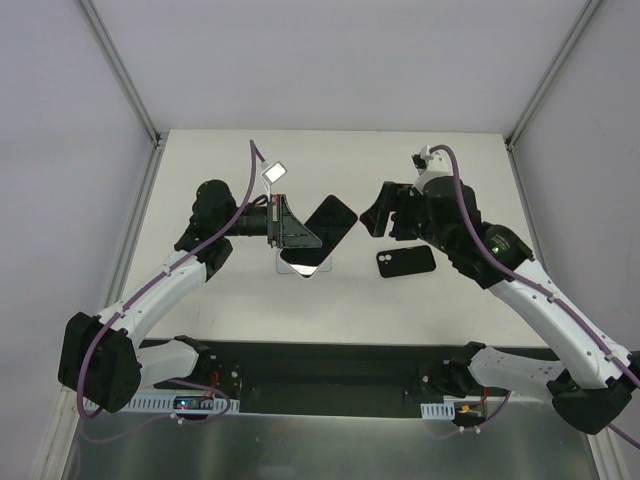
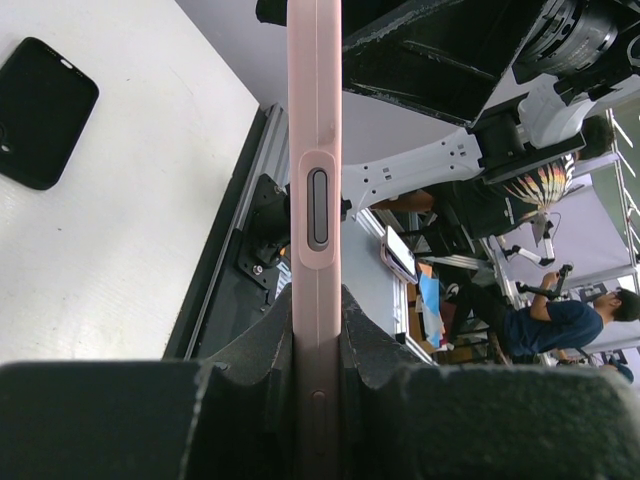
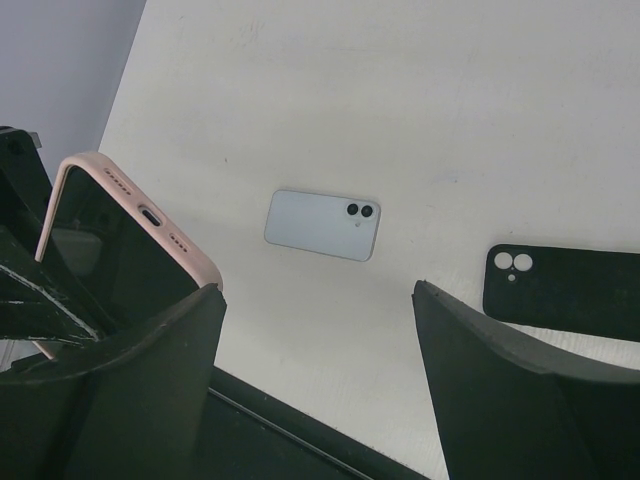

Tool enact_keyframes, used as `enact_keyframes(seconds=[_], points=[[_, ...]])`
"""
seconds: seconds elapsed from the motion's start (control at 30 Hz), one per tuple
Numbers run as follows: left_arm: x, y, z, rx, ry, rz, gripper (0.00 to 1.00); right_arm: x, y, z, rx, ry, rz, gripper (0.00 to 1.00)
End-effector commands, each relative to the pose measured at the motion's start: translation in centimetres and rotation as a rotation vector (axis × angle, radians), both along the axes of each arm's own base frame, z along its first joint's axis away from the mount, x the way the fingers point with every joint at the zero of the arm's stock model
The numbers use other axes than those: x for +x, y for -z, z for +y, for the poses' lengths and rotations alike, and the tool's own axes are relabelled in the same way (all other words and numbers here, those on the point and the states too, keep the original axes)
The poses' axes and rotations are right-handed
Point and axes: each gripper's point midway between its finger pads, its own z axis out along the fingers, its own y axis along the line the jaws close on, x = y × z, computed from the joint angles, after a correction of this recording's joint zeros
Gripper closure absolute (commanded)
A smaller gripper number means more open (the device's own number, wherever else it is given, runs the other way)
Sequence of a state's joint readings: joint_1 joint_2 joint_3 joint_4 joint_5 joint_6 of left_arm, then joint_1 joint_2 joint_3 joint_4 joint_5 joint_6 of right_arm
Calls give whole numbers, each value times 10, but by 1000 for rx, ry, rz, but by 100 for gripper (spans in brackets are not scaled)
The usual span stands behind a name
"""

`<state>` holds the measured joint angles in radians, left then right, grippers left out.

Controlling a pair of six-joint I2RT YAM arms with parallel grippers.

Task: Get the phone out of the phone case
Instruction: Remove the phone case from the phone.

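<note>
Our left gripper [image 2: 316,335] is pressed together on the front and back of the pink case [image 2: 314,120], holding it flat above the table [image 3: 400,100]. The phone [image 3: 110,250] sits inside, its dark screen turned upward. Our right gripper [image 3: 318,300] hangs spread wide just beside the case's port end, touching nothing.

We judge the step to be bringing the right fingers [image 3: 470,350] onto a corner of the pink rim and peeling it back there. The left grip sits low on the case, so it may pin the phone in; we would work the free end first and pull gently.

A pale phone [image 3: 323,224] lies camera side up on the table beneath the work, and a black case [image 3: 565,290] lies empty well apart on the right. The far half of the table offers room; the near edge is close behind us.
</note>
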<state>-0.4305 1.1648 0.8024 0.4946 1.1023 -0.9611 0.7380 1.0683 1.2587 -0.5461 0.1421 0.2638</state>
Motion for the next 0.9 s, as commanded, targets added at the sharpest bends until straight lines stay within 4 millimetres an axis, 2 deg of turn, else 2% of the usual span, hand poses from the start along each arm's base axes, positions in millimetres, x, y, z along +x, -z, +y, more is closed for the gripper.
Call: enact_keyframes(seconds=[0.0, 0.43, 0.87], points=[[-12, -27, 5, -65, 35, -139, 100, -4, -33, 3, 63, -26, -77, 21], [-11, -27, 4, -65, 40, -136, 100, -8, -37, 5, 71, -43, -90, 21], [-14, -33, 5, -76, 46, -149, 100, 3, -8, 0, -36, 10, -39, 21]])
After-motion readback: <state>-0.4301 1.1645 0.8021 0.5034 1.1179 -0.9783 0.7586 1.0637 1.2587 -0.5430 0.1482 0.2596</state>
